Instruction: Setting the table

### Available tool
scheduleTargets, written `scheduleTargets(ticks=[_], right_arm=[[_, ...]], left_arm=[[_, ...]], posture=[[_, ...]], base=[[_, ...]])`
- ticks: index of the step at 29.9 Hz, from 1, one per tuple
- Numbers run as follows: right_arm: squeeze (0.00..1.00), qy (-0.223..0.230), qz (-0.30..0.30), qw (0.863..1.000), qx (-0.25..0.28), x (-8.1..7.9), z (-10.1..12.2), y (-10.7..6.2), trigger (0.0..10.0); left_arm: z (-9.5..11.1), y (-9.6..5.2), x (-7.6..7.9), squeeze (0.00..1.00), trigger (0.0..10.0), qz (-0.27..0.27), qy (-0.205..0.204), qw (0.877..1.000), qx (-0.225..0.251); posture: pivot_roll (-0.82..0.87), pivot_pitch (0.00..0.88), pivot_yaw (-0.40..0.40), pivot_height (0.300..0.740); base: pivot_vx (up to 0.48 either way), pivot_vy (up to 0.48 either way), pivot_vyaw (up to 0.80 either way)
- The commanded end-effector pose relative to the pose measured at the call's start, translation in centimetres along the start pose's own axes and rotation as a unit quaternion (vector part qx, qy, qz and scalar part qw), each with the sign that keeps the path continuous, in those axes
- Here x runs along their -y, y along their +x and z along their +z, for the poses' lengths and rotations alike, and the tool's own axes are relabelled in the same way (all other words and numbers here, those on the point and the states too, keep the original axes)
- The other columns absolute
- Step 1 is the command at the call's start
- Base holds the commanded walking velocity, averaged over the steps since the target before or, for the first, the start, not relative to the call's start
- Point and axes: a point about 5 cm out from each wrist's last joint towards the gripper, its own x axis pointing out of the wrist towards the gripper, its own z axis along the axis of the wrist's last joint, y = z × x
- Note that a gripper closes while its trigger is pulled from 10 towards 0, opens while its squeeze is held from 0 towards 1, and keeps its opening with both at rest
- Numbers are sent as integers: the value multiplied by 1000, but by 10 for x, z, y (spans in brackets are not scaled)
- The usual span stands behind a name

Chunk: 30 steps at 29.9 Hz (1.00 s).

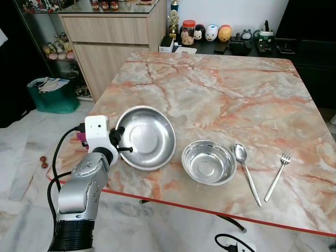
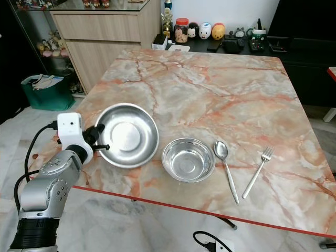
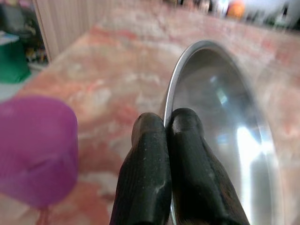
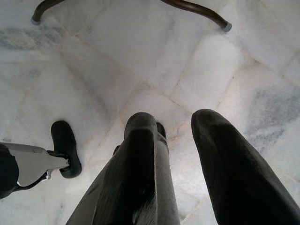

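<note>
I see my left gripper [image 1: 125, 143] pinching the plate's [image 1: 149, 134] nine o'clock rim, tilted off the marble table [image 1: 226, 89]; its wrist camera adds a purple cup [image 3: 35, 150] beside. At three o'clock sit bowl [image 1: 209, 163], spoon [image 1: 245, 169], fork [image 1: 278, 173]. My right gripper [image 4: 180, 140] hangs spread over floor.

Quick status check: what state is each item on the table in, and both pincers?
Large steel plate: tilted, rim pinched by the left pincer.
Steel bowl: upright, empty.
Spoon: lying flat right of the bowl, bowl end up.
Fork: lying flat, apart from the spoon.
Left pincer: shut on the plate rim.
Right pincer: open, hanging over the floor.
</note>
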Motion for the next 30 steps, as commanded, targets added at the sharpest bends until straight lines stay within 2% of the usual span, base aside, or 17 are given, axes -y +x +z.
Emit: scheduleTargets(ticks=[1,7,11,13,15,18,22,25,30], right_arm=[[0,2,2,1000,-8,-3,-5,-1,10000],[0,0,4,1000,-8,-7,-4,0,10000],[0,-3,9,1000,-6,-17,0,1,10000],[0,-3,11,1000,-1,-24,4,2,10000],[0,-3,11,1000,-1,-24,4,2,10000],[0,-2,6,1000,1,-18,6,3,10000],[0,-1,2,1000,1,-11,6,2,10000],[0,2,-5,1000,-1,0,4,1,10000],[0,4,-9,1000,-5,7,1,0,10000]], left_arm=[[16,-1,2,0,10000,-4,-12,999,46],[24,-2,9,0,10000,-18,-38,995,88],[29,-2,14,0,10000,-29,-84,991,104],[32,1,16,0,10000,-41,-152,982,109],[32,2,16,0,10000,-44,-159,980,109],[33,3,23,0,10000,-71,-184,974,109],[32,1,24,0,10000,-82,-197,971,109],[26,-6,28,0,10000,-119,-242,959,88],[21,-13,29,0,10000,-162,-273,946,60]], posture=[[83,0,-4,740],[82,0,-11,740],[79,0,-13,740],[70,0,-16,740],[70,0,-16,740],[67,0,-20,740],[63,0,-24,740],[68,0,-28,740],[73,0,-35,740]], base=[[0,0,0],[0,0,0],[0,0,0],[0,0,0],[0,0,0],[0,0,0],[0,0,0],[0,0,0],[0,0,0]])
